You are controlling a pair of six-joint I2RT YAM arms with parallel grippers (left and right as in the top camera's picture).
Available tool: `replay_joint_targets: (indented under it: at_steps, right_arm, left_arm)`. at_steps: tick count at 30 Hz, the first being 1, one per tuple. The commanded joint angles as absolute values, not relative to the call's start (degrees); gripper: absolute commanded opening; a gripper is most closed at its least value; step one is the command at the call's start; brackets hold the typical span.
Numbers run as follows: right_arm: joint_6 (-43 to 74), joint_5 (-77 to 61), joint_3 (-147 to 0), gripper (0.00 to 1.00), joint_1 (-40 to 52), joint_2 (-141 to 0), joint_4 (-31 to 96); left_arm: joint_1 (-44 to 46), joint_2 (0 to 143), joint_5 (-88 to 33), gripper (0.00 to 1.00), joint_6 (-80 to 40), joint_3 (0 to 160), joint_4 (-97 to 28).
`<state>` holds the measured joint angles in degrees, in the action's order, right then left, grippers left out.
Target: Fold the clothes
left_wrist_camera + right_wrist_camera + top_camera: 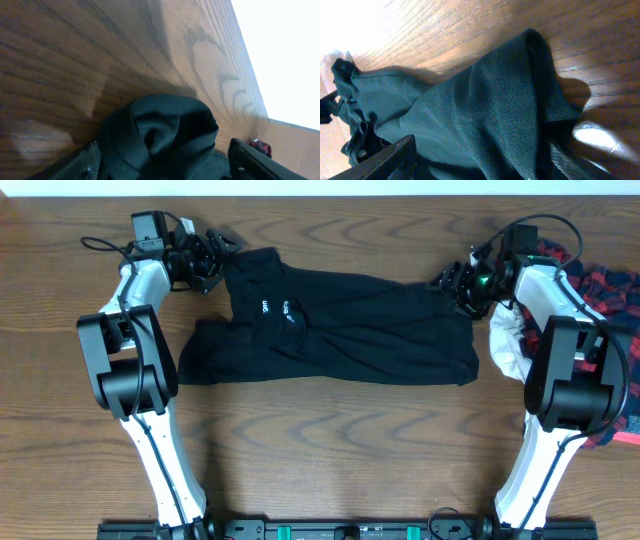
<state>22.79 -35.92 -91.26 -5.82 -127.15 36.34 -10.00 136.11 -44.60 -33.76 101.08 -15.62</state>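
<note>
While the black shirt (340,330) lay spread crosswise on the wooden table (330,450), its white logo (265,307) facing up, we saw the left gripper (212,258) at its far left corner, fingers (250,160) standing wide on either side of a bunched fold. The right gripper (458,282) sat at the far right corner. Its fingers stood wide open there too. A white piece (505,345) and a plaid piece (610,290) lay beside the right arm

1 blk shirt (350,330), 1 plaid pc (605,285), 1 white pc (505,345)
</note>
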Motion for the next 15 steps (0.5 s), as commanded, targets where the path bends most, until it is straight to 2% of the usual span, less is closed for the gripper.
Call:
replay_joint_targets:
  at_steps: [1, 6, 11, 15]
  right_arm:
    - [22.9, -33.8, -91.1, 0.79, -5.2, -128.7, 36.2]
    - [24.9, -28.7, -91.1, 0.86, -5.3, -128.7, 36.2]
    - [25.3, -23.7, -91.1, 0.87, -5.3, -128.7, 36.0]
    - [25.9, -23.4, -91.1, 0.87, -5.3, -130.0, 34.6]
  left_arm:
    - [-9.6, 137.5, -44.3, 0.79, -33.7, 101.5, -15.7]
    - [-9.5, 137.5, -44.3, 0.79, -33.7, 101.5, -15.7]
    - [-9.5, 137.5, -44.3, 0.78, -33.7, 101.5, -15.7]
    - [-9.5, 137.5, -44.3, 0.70, -33.7, 101.5, -15.7]
